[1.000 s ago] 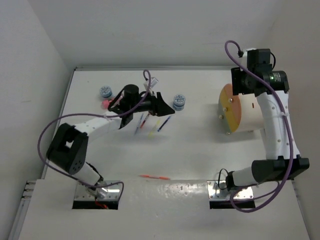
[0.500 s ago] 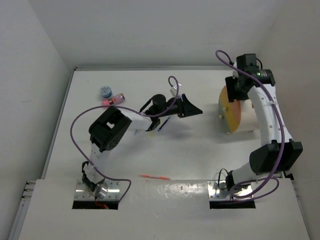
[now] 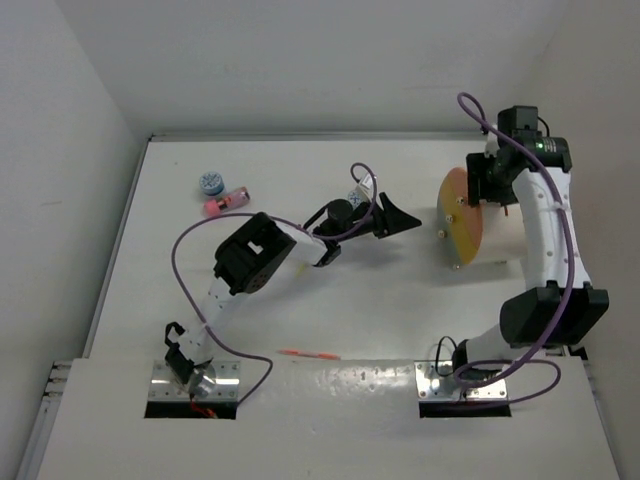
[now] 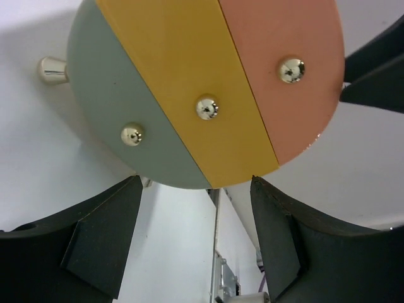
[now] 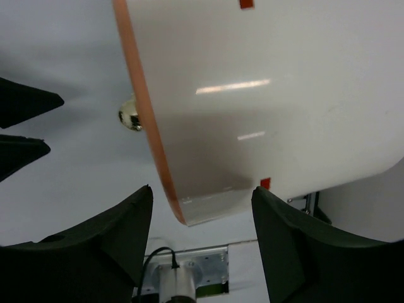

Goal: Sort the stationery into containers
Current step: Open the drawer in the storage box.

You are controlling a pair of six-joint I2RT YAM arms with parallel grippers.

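Note:
The container is a cream drum (image 3: 505, 235) lying on its side, its round front disc (image 3: 455, 218) split into grey-green, yellow (image 4: 189, 76) and salmon parts with three shiny knobs (image 4: 206, 107). My left gripper (image 3: 410, 222) hangs open just left of the disc, nothing between its fingers (image 4: 104, 240). My right gripper (image 3: 480, 188) is open above the drum's front rim (image 5: 142, 120), astride the cream wall (image 5: 284, 95) without gripping it. Stationery left on the table: a blue patterned cylinder (image 3: 210, 183), a red pen (image 3: 310, 354), and a second cylinder (image 3: 357, 196) half hidden by the left arm.
A pink object (image 3: 228, 203) lies beside the far-left cylinder. Walls close the table at the back and on both sides. The left arm stretches across the table's middle, and the right arm's links stand right of the drum.
The left arm has swung right, away from the pens, to face the disc, and its jaws have widened. The right gripper has shifted slightly over the drum's rim.

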